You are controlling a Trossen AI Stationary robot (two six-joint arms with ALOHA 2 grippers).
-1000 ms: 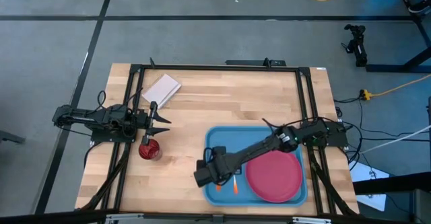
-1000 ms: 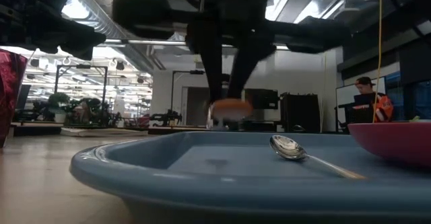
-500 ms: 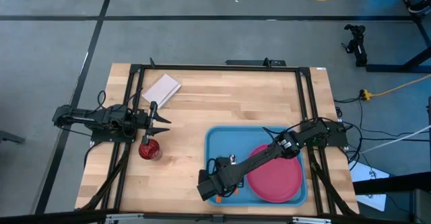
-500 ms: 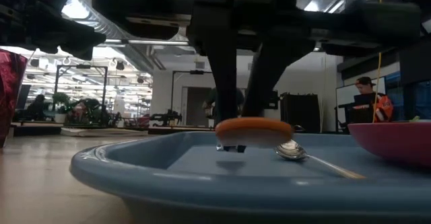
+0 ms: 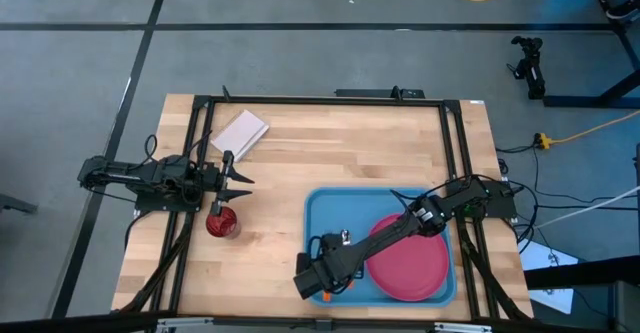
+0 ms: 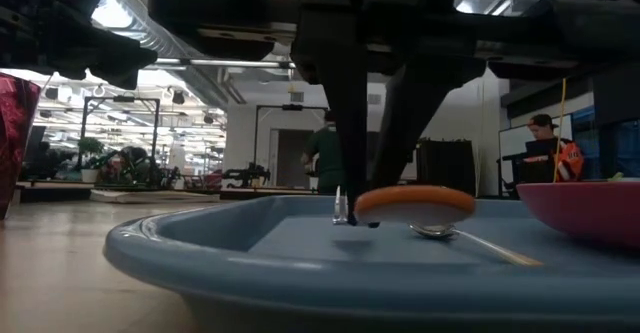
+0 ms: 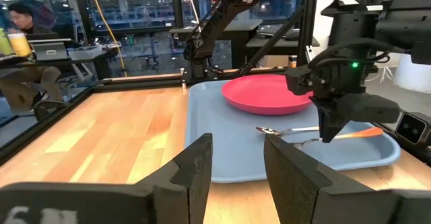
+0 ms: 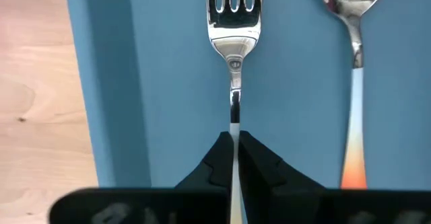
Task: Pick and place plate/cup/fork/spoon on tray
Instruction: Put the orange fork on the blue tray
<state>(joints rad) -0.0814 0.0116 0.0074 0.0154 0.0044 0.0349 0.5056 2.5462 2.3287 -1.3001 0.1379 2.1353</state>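
The light-blue tray point(image 5: 322, 209) lies at the table's near right. On it lie the pink-red plate point(image 5: 410, 263) and the spoon point(image 8: 353, 29). My right gripper point(image 5: 325, 281) is over the tray's near left corner, shut on the fork point(image 8: 234, 22), which lies parallel to the spoon. In the low view the fork's orange handle tip point(image 6: 415, 203) sits low over the tray floor. The dark red cup point(image 5: 222, 223) stands on the wood left of the tray. My left gripper point(image 5: 236, 181) is open and empty just beyond the cup. My right gripper pinches the white part of the fork's handle between its two fingers, between the tined head and the orange end. The fingers come from above, pointing down. The fork lies nearly level, with its tines point(image 6: 340, 211) at the tray floor; whether they touch it I cannot tell.
A pale rectangular pad point(image 5: 240, 133) lies at the table's far left. The plate fills the tray's right part, and the spoon lies between plate and fork. Bare wood lies between cup and tray. People show in the room behind the table.
My right gripper has gone toward the table's near edge and down with the fork. The fork has come down from above the tray to just over its floor, beside the spoon. The gripper stays shut on it.
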